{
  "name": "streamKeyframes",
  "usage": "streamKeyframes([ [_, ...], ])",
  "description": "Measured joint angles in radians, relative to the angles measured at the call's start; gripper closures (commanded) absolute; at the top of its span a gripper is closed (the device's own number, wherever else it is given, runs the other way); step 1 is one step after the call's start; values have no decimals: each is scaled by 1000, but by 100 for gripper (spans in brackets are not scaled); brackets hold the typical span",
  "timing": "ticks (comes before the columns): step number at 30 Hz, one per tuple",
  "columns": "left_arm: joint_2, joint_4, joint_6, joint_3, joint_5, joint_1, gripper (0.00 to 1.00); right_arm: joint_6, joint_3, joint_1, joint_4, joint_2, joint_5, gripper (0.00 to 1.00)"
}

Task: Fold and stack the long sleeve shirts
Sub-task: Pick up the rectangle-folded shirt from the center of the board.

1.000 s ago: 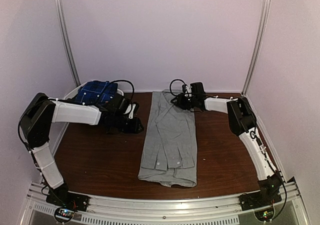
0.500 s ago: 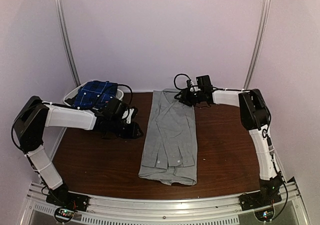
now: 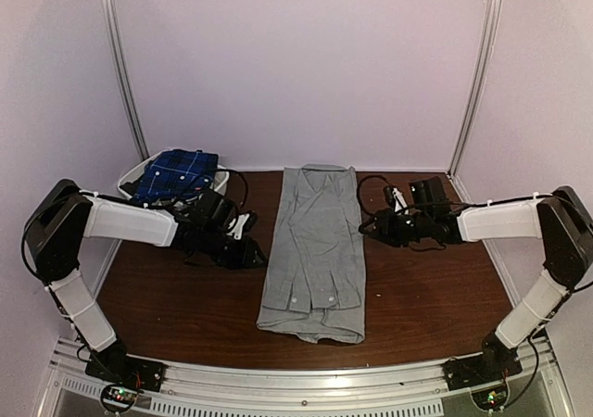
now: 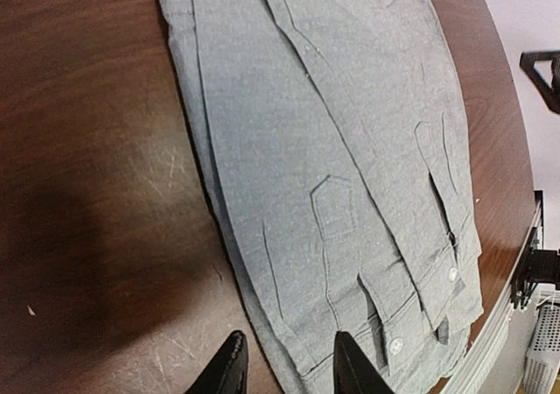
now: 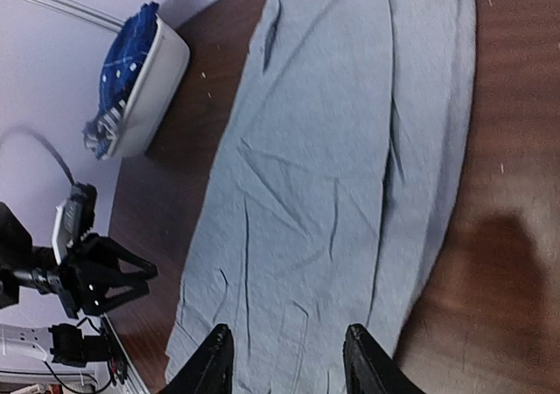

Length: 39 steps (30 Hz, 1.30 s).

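Dark brown table (image 3: 426,296), pale walls on three sides. Left gripper (image 4: 289,369): fingers partly apart, nothing between them, low at the left edge of the grey shirt (image 3: 315,250) toward its near end; contact cannot be told. Right gripper (image 5: 287,363): fingers likewise partly spread and empty, just beside the shirt's right edge. The shirt lies folded into a long narrow strip down the table's centre, lightly creased, white-buttoned cuffs at the near end. Bare wood flanks both long edges. A blue plaid shirt (image 3: 178,170) sits bundled in the white basket (image 3: 130,174), far left corner.
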Motion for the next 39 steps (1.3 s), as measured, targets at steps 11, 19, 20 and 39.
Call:
streamKeyframes([
  [11, -18, 16, -26, -135, 77, 0, 65, 36, -328, 137, -119, -332, 85, 56],
  [19, -43, 81, -69, -207, 121, -11, 63, 161, -463, 296, -64, -332, 116, 56],
  [20, -43, 85, -73, -210, 124, -16, 63, 174, -479, 303, -50, -328, 119, 56],
  [39, -34, 158, -140, -242, 139, -96, 67, 350, -549, 378, 226, -215, 150, 59],
])
